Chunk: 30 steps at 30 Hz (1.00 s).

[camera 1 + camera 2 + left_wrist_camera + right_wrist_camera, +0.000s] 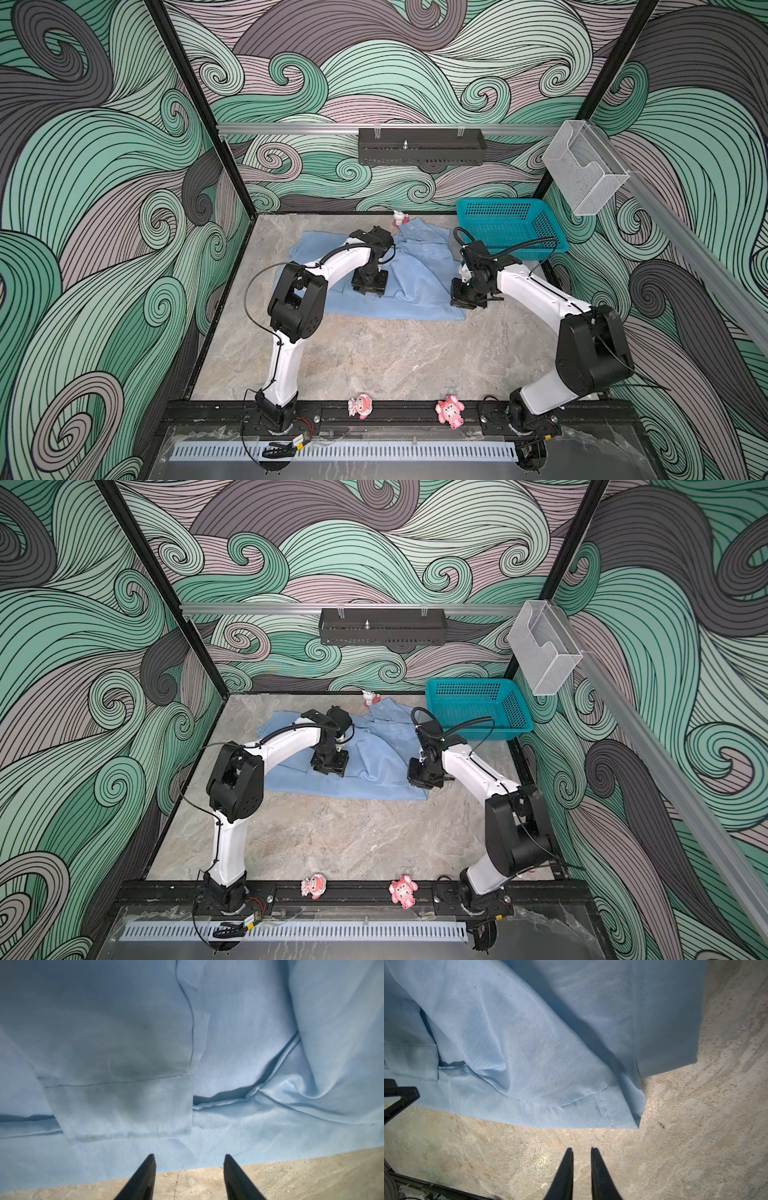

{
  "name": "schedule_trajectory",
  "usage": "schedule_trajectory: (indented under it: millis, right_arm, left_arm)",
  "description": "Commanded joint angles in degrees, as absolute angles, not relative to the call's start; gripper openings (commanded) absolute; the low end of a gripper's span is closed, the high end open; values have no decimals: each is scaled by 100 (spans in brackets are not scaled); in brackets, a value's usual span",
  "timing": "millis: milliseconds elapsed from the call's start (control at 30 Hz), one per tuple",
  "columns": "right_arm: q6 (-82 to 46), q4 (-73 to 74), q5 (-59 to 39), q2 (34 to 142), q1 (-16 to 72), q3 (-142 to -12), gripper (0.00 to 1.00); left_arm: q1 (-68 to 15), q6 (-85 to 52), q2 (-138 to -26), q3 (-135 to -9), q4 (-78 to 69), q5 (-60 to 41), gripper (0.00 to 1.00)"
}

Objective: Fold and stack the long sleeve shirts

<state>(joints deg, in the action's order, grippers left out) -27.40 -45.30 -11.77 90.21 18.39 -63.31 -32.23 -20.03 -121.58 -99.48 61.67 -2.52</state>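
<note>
Left pincer (189, 1156) first: its two black fingers stand well apart with nothing between them, tips poised right over the near hem of the light blue thin-fabric button-up shirt (415, 286). Just beyond those tips lies a cuffed sleeve (124, 1105), flat across the shirt's body, and that reads to me as a sleeve fold already laid in on this side. Over to the right pincer (581, 1149): fingers parted by only a narrow slit, holding nothing, hanging above bare surface just short of the shirt's stitched hem corner (612, 1111). Both pincers line up along the same near edge, so my guess is they are set to take the hem at two spots and carry it toward the collar, keeping the thin cloth level. Widening out in both top views, the shirt lies spread on the grey marbled surface (374, 357) toward the back, collar end nearest the rear wall, with the teal perforated plastic basket (511, 224) just beside it at the right rear. No folded stack anywhere yet.
</note>
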Motion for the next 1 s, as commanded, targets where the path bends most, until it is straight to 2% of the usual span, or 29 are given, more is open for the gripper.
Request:
schedule_trajectory:
  millis: [0, 133, 233, 300, 367, 433, 567, 800, 967]
  right_arm:
    - [-2661, -4656, -1219, 8893, 1798, -6337, 19]
    - [-2641, -4651, -1244, 8925, 1776, -6337, 18]
    - [-2645, -4622, -1266, 8971, 1767, -6303, 19]
    - [-2645, -4597, -1281, 8978, 1758, -6282, 19]
    - [-2645, -4576, -1293, 8980, 1759, -6250, 19]
    - [-2648, -4564, -1305, 8973, 1749, -6240, 19]
    - [-2652, -4568, -1318, 8947, 1749, -6265, 19]
    - [-2572, -4567, -1379, 8899, 1733, -6434, 19]
    - [-2452, -4338, -1519, 8893, 1731, -6713, 22]
  left_arm:
    - [-3278, -1877, -12552, -10137, 6737, -57, 56]
    - [-3287, -1865, -12793, -10366, 6880, 39, 56]
    - [-3284, -1885, -13006, -10603, 7104, 326, 51]
    - [-3278, -1907, -13078, -10748, 7229, 552, 42]
    - [-3263, -1914, -13044, -10855, 7275, 711, 27]
    - [-3252, -1908, -12978, -10998, 7321, 869, 16]
    - [-3209, -1794, -12946, -11540, 7577, 1156, 0]
    - [-2820, -1761, -12296, -12657, 8009, 1178, 0]
    - [-2130, -1802, -11441, -13193, 8085, 77, 0]
